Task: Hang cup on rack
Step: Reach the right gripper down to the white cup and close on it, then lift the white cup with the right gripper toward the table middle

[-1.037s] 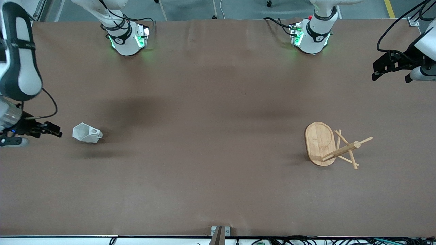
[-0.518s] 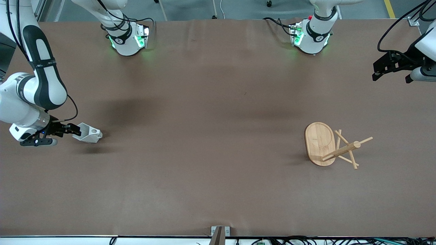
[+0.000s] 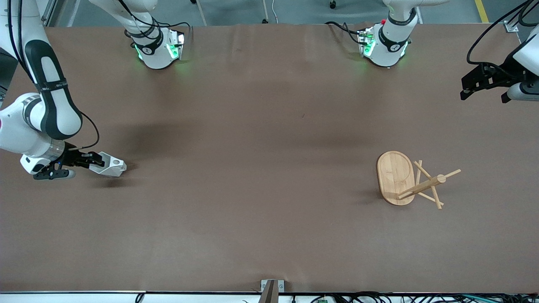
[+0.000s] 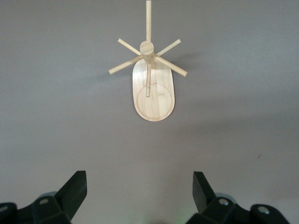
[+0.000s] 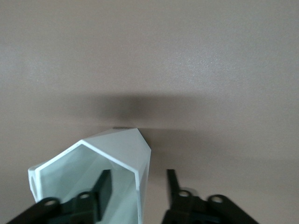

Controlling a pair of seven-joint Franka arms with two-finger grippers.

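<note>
Cup (image 3: pixel 110 166): we note a small white faceted mug standing upright on the brown table (image 3: pixel 252 176), toward the right arm's end, its blocky handle with a round hole at the side. Its angular rim points at the right arm's wrist.

Rack (image 3: pixel 410 181): light wooden mug tree, oval base, central post, thin pegs sticking out. It stands toward the left arm's end of the table, well apart from the cup.

Right gripper (image 3: pixel 90 160): low at the cup's open end. We see its fingers parted, one inside the mouth and one outside, straddling a side wall.

Left gripper (image 3: pixel 482 86): up over the table's edge at the left arm's end, jaws spread wide and holding nothing. This arm waits.

Front view only: we get both task things at once, and the handle with its hole.

Right wrist view only: we see the cup (image 5: pixel 100 175) from its mouth, thin white walls and polygonal rim; one dark finger (image 5: pixel 103 185) sits inside, the other outside the wall. The handle is not visible here.

Left wrist view only: we see the rack (image 4: pixel 153 84) from above, pegs radiating from the post top over the oval base.

Open room: we record bare brown table between cup and rack.
</note>
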